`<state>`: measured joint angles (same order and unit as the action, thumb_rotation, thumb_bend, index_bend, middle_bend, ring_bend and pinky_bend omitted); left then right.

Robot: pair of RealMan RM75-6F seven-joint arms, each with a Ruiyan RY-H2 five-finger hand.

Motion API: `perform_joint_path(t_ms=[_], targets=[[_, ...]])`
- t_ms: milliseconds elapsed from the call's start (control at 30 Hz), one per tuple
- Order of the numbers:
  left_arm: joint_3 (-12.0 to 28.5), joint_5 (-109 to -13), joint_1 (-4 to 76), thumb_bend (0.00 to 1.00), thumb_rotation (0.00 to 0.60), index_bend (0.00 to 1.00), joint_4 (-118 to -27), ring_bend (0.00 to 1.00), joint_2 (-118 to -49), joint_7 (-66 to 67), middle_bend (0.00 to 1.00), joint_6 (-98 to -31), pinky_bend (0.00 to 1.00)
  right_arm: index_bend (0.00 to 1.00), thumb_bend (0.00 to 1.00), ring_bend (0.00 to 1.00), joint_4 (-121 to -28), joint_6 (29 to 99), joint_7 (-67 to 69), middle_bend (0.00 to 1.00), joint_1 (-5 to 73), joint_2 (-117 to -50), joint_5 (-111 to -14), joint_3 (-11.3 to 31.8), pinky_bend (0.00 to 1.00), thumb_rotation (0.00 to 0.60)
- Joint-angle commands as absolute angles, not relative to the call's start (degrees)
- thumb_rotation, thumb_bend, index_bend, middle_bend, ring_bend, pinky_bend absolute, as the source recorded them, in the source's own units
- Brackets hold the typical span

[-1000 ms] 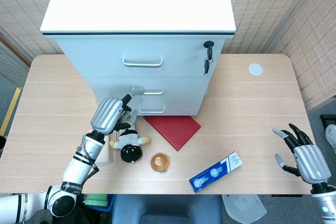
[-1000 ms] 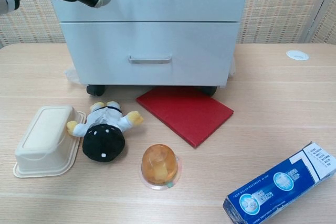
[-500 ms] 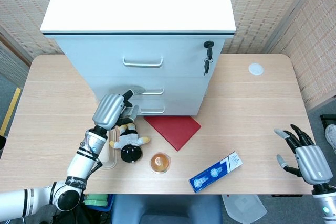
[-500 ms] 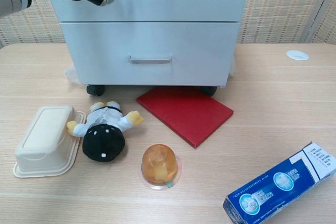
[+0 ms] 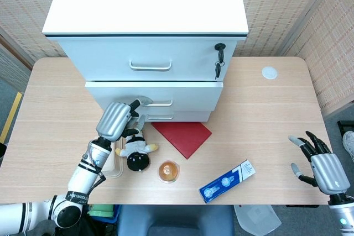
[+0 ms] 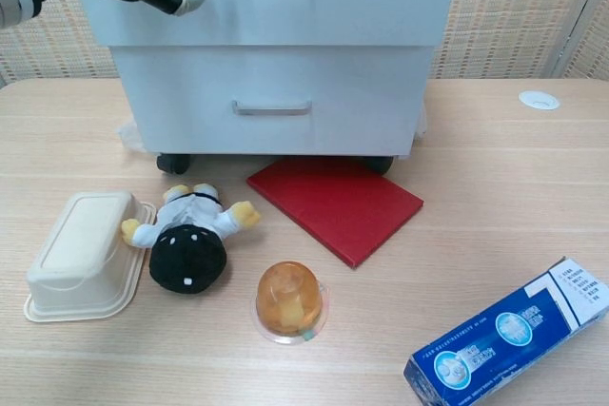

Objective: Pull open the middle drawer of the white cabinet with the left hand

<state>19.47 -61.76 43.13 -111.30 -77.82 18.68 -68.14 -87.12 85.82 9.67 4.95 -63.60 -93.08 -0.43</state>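
Robot hand on my left (image 5: pixel 116 120) hooks its fingers on the middle drawer's handle (image 5: pixel 156 103) to draw it outward; the drawer (image 5: pixel 155 95) juts slightly from the white cabinet (image 5: pixel 145 4). Right robot hand (image 5: pixel 323 164) waits, fingers spread, holding nothing.

Left hand (image 5: pixel 114 120): ribbed silver back, black fingers, white-tipped thumb. Right hand (image 5: pixel 323 164): same silver shell, grey-tipped black fingers.

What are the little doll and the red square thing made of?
The doll looks like soft plush cloth: fuzzy and rounded. The red square looks like stiff matte card or board, maybe a thin book: flat, with sharp edges and no shine.
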Motion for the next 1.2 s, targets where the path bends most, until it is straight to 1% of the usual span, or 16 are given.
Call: perform_joint_path(t_ms=[33, 633, 1200], targets=[[18.7, -62.7, 42.6, 0.53, 0.6, 0.29, -112.4, 1.0, -77.3, 19.1, 0.95, -68.8, 1.0, 0.17, 0.33, 0.11, -87.2, 85.8, 9.6, 0.22, 5.0, -63.6, -93.1, -0.4, 0.14, 0.6], [14.7, -66.4, 40.7, 0.53, 0.6, 0.31, -118.4, 1.0, -74.9, 22.2, 0.95, -70.6, 1.0, 0.17, 0.33, 0.11, -87.6, 86.1, 9.0, 0.22, 4.7, -63.7, -93.2, -0.5, 0.14, 0.6], [10.9, -72.9, 38.0, 0.53, 0.6, 0.32, -122.6, 1.0, -72.7, 22.3, 0.95, -71.7, 1.0, 0.17, 0.33, 0.11, -87.6, 86.1, 8.8, 0.22, 4.5, -63.9, -93.2, -0.5, 0.14, 0.6]])
